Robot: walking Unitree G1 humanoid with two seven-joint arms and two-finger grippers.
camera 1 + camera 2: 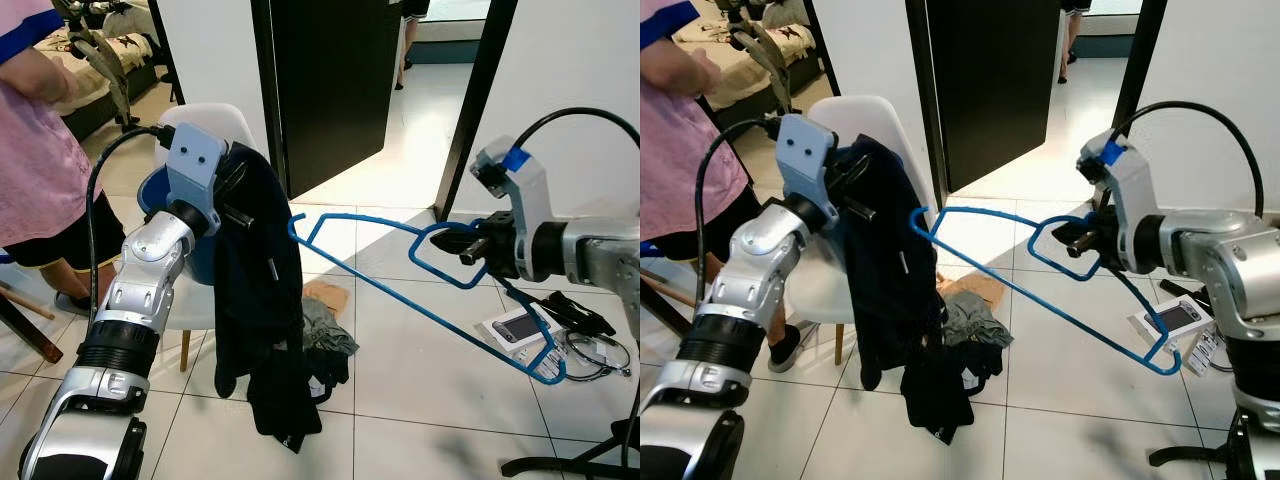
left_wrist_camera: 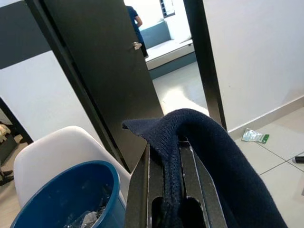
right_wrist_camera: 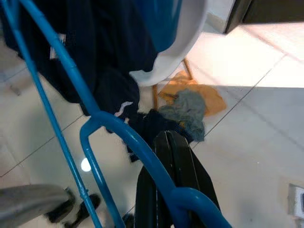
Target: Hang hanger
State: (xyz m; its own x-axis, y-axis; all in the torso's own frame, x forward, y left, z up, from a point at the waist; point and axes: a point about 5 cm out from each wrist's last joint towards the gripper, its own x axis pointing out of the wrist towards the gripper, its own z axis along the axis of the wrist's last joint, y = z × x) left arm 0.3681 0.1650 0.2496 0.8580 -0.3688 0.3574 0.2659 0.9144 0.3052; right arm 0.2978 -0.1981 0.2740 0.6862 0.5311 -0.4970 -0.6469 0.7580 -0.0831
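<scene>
- Hanger (image 1: 420, 290): blue, mid-right of frame, held in the air over the tiled floor (image 1: 420, 400), hook end pointing left toward the garment.
- Right pincer (image 1: 470, 245): clamped on the hanger's loop.
- Left pincer (image 1: 240, 185): left of centre, closed on a dark navy garment (image 1: 255, 300) that hangs down.
- White chair (image 1: 215, 125) with a blue bucket (image 2: 66, 194) sits behind the garment.
- Clothes pile (image 1: 325, 330) on the floor below.

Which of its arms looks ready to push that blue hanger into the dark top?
Probably the right: its gripper grips the blue hanger, pointed toward the dark top, which the left gripper holds up.
</scene>
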